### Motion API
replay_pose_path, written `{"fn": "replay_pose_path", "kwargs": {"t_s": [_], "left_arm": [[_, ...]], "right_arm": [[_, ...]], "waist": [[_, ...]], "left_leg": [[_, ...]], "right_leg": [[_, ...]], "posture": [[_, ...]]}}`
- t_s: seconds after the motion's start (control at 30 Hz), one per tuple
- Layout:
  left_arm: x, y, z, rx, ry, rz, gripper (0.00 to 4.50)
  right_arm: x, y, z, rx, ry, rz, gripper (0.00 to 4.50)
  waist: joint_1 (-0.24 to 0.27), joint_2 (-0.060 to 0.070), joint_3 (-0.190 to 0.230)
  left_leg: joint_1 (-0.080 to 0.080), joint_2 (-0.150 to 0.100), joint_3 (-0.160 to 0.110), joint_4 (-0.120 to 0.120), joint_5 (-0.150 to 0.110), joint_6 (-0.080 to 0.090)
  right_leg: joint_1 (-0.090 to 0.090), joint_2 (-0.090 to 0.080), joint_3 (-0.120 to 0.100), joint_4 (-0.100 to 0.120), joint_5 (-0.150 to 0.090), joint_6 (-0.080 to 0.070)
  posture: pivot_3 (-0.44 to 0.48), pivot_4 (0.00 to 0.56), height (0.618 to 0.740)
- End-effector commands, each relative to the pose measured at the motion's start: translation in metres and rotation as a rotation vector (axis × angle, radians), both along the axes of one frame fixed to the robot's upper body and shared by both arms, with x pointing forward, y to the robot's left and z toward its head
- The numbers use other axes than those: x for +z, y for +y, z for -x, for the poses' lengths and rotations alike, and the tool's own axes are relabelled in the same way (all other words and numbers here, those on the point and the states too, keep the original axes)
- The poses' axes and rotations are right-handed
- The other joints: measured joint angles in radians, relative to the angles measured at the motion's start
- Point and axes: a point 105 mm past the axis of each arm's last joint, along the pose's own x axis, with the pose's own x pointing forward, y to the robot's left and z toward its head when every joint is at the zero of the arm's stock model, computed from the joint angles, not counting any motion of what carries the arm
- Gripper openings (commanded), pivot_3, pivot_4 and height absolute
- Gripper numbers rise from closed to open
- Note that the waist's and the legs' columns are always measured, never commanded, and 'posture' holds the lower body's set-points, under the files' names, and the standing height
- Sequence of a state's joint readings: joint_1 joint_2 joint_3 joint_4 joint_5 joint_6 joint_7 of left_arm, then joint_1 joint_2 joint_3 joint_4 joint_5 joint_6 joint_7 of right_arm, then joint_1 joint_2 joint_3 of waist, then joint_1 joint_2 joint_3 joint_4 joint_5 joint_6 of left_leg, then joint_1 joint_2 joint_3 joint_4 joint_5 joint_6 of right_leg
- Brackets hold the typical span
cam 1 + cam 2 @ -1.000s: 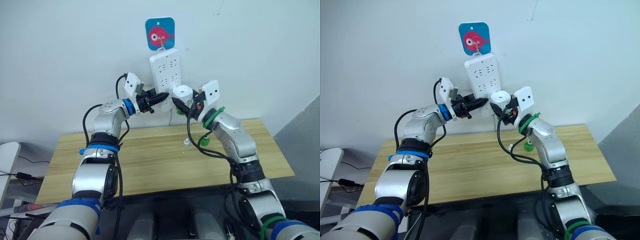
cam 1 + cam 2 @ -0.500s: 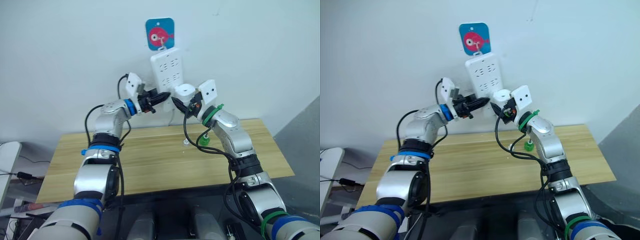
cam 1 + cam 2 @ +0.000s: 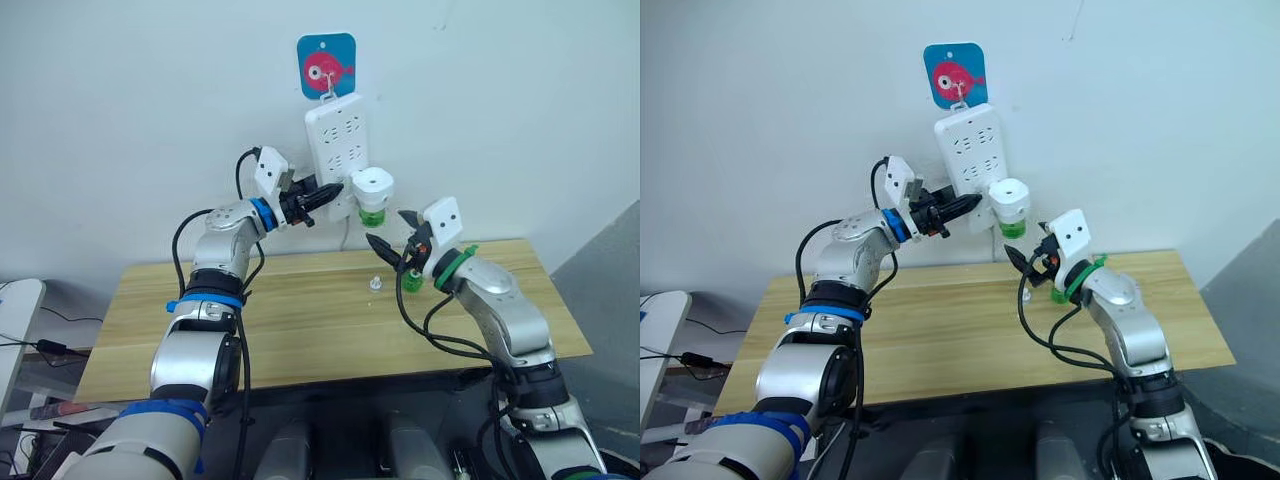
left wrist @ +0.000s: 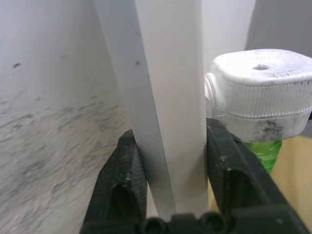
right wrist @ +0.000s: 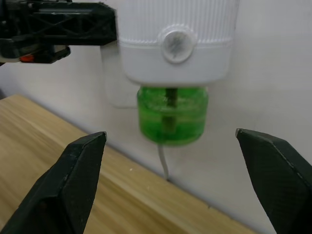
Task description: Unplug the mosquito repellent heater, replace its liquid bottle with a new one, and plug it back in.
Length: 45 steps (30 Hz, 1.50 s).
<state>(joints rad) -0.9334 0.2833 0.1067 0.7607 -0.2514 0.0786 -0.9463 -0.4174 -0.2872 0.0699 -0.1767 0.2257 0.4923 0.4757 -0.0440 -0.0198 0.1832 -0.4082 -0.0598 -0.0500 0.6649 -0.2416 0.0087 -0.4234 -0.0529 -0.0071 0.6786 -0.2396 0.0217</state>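
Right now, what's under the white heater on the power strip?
A green liquid bottle hangs under the mosquito repellent heater, a wick visible inside. Its neck is hidden within the heater.

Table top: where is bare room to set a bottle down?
The wooden table is bare on its left half and along the front edge. It is crowded at the back right, where the small white piece, the green bottle and the right claw sit.

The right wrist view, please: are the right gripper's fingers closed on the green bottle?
No, the right gripper is open, its fingers apart, clear of the green bottle.
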Motion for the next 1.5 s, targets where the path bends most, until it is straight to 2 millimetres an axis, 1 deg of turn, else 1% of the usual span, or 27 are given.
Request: {"fn": "replay_pose_path", "kwargs": {"t_s": [0.03, 0.1, 0.2, 0.23, 0.3, 0.33, 0.4, 0.53, 0.6, 0.67, 0.8, 0.97, 1.17, 1.5], "left_arm": [[-0.003, 0.018, 0.0, 0.074, -0.049, -0.032, 2.91], [-0.009, 0.03, 0.004, 0.116, -0.053, -0.035, 3.6], [-0.018, 0.046, 0.014, 0.173, -0.068, -0.055, 4.49], [-0.019, 0.051, 0.019, 0.192, -0.074, -0.051, 4.5], [-0.022, 0.055, 0.029, 0.203, -0.081, -0.054, 4.5], [-0.023, 0.058, 0.04, 0.217, -0.108, -0.064, 4.5], [-0.023, 0.057, 0.057, 0.22, -0.136, -0.064, 4.5], [-0.019, 0.033, 0.097, 0.131, -0.15, -0.065, 4.5], [-0.016, 0.026, 0.11, 0.108, -0.142, -0.057, 4.5], [-0.014, 0.021, 0.118, 0.098, -0.128, -0.052, 4.5], [-0.011, 0.017, 0.123, 0.09, -0.112, -0.046, 4.5], [-0.009, 0.018, 0.119, 0.106, -0.105, -0.036, 4.5], [-0.009, 0.015, 0.114, 0.109, -0.102, -0.032, 4.5], [-0.007, 0.014, 0.114, 0.112, -0.101, -0.021, 4.5]], "right_arm": [[0.019, 0.01, 0.006, 0.023, -0.054, -0.051, 3.17], [0.018, 0.02, 0.008, 0.038, -0.051, -0.063, 2.36], [0.016, 0.032, 0.01, 0.064, -0.047, -0.071, 1.28], [0.015, 0.035, 0.01, 0.074, -0.044, -0.076, 0.84], [0.014, 0.04, 0.012, 0.087, -0.04, -0.082, 0.12], [0.013, 0.045, 0.014, 0.111, -0.045, -0.07, 0.02], [0.01, 0.052, 0.017, 0.148, -0.056, -0.042, 0.02], [0.01, 0.06, 0.018, 0.183, -0.065, -0.042, 0.02], [0.015, 0.063, 0.015, 0.169, -0.076, -0.063, 0.02], [0.018, 0.064, 0.011, 0.154, -0.088, -0.074, 0.02], [0.019, 0.063, 0.005, 0.125, -0.101, -0.078, 0.02], [0.02, 0.058, -0.004, 0.072, -0.109, -0.079, 0.02], [0.021, 0.057, -0.013, 0.035, -0.104, -0.097, 0.02], [0.023, 0.054, -0.017, 0.004, -0.116, -0.103, 0.02]], "waist": [[-0.007, 0.0, -0.001], [-0.011, 0.0, -0.003], [-0.013, -0.001, -0.004], [-0.012, -0.001, -0.004], [-0.009, -0.002, -0.005], [-0.006, -0.003, -0.006], [-0.001, -0.004, -0.01], [0.018, -0.006, -0.012], [0.028, -0.007, -0.013], [0.034, -0.007, -0.014], [0.04, -0.007, -0.02], [0.042, -0.007, -0.02], [0.042, -0.007, -0.02], [0.042, -0.007, -0.02]], "left_leg": [[0.001, 0.0, 0.0, 0.0, 0.0, 0.0], [0.002, 0.0, 0.0, -0.001, 0.0, 0.0], [0.003, 0.001, 0.0, -0.001, 0.0, 0.0], [0.003, 0.0, 0.0, -0.001, 0.0, 0.0], [0.002, 0.0, -0.001, -0.001, 0.0, 0.0], [0.002, 0.0, -0.001, -0.001, 0.0, 0.0], [0.003, 0.0, -0.001, -0.001, 0.0, 0.0], [0.003, 0.0, -0.001, -0.001, 0.0, 0.0], [0.004, 0.0, -0.002, -0.001, 0.0, 0.0], [0.006, 0.0, -0.002, -0.001, 0.0, -0.001], [0.009, 0.0, -0.003, -0.001, 0.0, -0.001], [0.009, 0.0, -0.003, -0.002, 0.0, -0.001], [0.009, 0.0, -0.002, -0.002, 0.0, -0.001], [0.009, 0.0, -0.003, -0.002, 0.0, -0.001]], "right_leg": [[0.0, 0.0, 0.0, 0.001, 0.0, 0.0], [0.001, 0.0, 0.0, 0.001, 0.0, 0.0], [0.001, 0.0, 0.0, 0.001, 0.0, 0.0], [0.001, 0.0, 0.001, 0.001, 0.0, 0.0], [0.001, 0.0, 0.002, 0.0, 0.0, 0.0], [0.001, 0.0, 0.002, 0.0, 0.0, 0.0], [0.001, 0.0, 0.002, 0.0, 0.0, 0.0], [0.002, 0.0, 0.003, 0.0, 0.0, 0.0], [0.004, 0.0, 0.002, 0.0, 0.0, -0.001], [0.005, 0.0, 0.002, 0.0, 0.0, -0.001], [0.008, 0.0, 0.0, 0.0, -0.001, -0.001], [0.009, 0.001, 0.0, 0.0, -0.001, -0.002], [0.009, 0.001, 0.0, 0.0, -0.001, -0.002], [0.009, 0.001, 0.0, -0.001, -0.001, -0.002]], "posture": [[-0.085, 0.116, 0.74], [-0.072, 0.114, 0.74], [-0.055, 0.111, 0.74], [-0.055, 0.111, 0.74], [-0.038, 0.11, 0.74], [-0.019, 0.11, 0.74], [-0.003, 0.109, 0.74], [0.02, 0.109, 0.74], [0.02, 0.109, 0.74], [0.032, 0.109, 0.74], [0.032, 0.109, 0.74], [0.04, 0.108, 0.74], [0.034, 0.108, 0.74], [0.03, 0.108, 0.74]]}}
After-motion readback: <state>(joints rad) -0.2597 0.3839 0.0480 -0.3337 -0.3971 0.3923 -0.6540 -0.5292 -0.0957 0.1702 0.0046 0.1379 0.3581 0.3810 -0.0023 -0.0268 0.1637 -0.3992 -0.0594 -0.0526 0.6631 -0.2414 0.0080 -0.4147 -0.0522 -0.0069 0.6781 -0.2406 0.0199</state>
